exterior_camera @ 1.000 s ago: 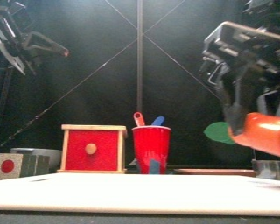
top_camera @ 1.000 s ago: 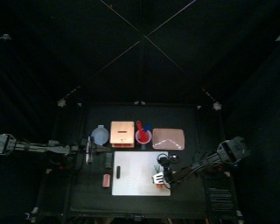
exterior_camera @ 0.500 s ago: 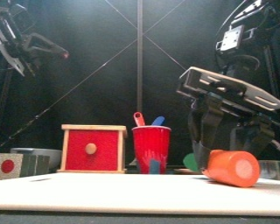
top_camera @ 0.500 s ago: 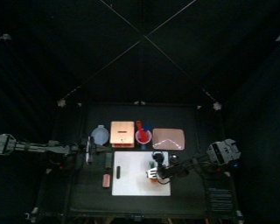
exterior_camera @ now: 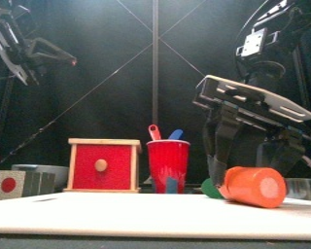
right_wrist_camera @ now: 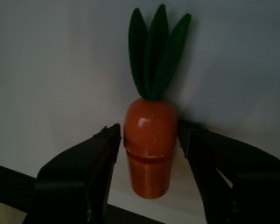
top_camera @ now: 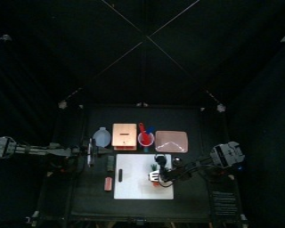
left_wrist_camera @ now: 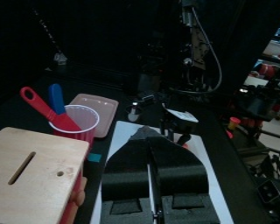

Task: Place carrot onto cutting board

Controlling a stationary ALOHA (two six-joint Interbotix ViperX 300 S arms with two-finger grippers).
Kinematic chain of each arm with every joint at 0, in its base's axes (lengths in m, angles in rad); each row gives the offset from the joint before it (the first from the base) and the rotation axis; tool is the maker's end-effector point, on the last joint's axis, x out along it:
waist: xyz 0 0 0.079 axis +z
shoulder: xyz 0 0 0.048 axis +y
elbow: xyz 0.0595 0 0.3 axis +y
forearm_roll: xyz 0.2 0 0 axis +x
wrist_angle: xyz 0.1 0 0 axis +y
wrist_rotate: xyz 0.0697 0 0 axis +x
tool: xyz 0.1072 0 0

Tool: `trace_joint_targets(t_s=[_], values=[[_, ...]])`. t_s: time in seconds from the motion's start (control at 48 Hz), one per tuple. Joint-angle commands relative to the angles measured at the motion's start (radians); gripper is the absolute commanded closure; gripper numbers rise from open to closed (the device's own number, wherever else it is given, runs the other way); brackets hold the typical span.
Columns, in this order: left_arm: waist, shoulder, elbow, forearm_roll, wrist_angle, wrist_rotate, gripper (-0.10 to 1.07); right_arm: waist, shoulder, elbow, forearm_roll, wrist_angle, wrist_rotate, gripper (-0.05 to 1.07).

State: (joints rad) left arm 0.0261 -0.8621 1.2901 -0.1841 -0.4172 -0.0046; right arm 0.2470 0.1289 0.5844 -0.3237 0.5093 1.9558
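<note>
since a second ago my right arm has come down from above the board (top_camera: 145, 176), and the carrot (right_wrist_camera: 150, 140) that hung high in the front view now lies on the white surface. from the right wrist i see the carrot between my right gripper (right_wrist_camera: 150, 157) jaws, which stand apart with a sliver of gap on each side, so i read them as open and the carrot as released. its green leaves point away from the wrist. in the front view the carrot (exterior_camera: 255, 187) rests on the board's right part under the gripper (exterior_camera: 249, 160). my left gripper (left_wrist_camera: 152, 171) is shut, hanging raised at the table's left side. behind the board stand a red box (exterior_camera: 102, 164) and a red cup (exterior_camera: 167, 165).
</note>
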Motion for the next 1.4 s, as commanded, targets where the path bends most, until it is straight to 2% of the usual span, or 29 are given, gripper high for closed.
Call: trace_joint_targets(t_s=[0.0, 0.229, 0.375, 0.646, 0.771, 0.979, 1.062, 1.25, 1.375], values=[[0.006, 0.005, -0.012, -0.002, -0.009, -0.002, 0.91, -0.003, -0.029, -0.029, -0.017, 0.012, -0.003, 0.14], [0.029, 0.005, -0.008, -0.008, -0.009, -0.002, 0.91, 0.000, -0.046, -0.057, -0.063, 0.123, -0.006, 0.14], [0.032, 0.003, -0.008, -0.012, -0.009, -0.002, 0.91, 0.000, -0.078, -0.054, -0.091, 0.143, -0.006, 0.14], [0.049, 0.003, 0.003, -0.012, -0.008, -0.002, 0.91, 0.005, -0.215, -0.029, -0.238, 0.143, -0.002, 0.14], [0.054, 0.003, 0.009, -0.012, -0.006, -0.002, 0.91, 0.028, -0.311, 0.040, -0.359, 0.129, -0.005, 0.14], [0.041, 0.005, 0.002, -0.018, -0.006, -0.003, 0.91, 0.069, -0.477, 0.229, -0.574, 0.028, 0.008, 0.15], [0.018, 0.005, -0.020, -0.017, -0.006, -0.003, 0.89, 0.067, -0.541, 0.307, -0.667, -0.015, 0.005, 0.15], [-0.014, 0.011, -0.080, -0.006, 0.003, 0.006, 0.78, 0.063, -0.666, 0.405, -0.850, -0.077, 0.002, 0.15], [-0.017, 0.023, -0.084, 0.049, 0.003, 0.011, 0.67, 0.064, -0.735, 0.439, -0.963, -0.087, -0.005, 0.15]])
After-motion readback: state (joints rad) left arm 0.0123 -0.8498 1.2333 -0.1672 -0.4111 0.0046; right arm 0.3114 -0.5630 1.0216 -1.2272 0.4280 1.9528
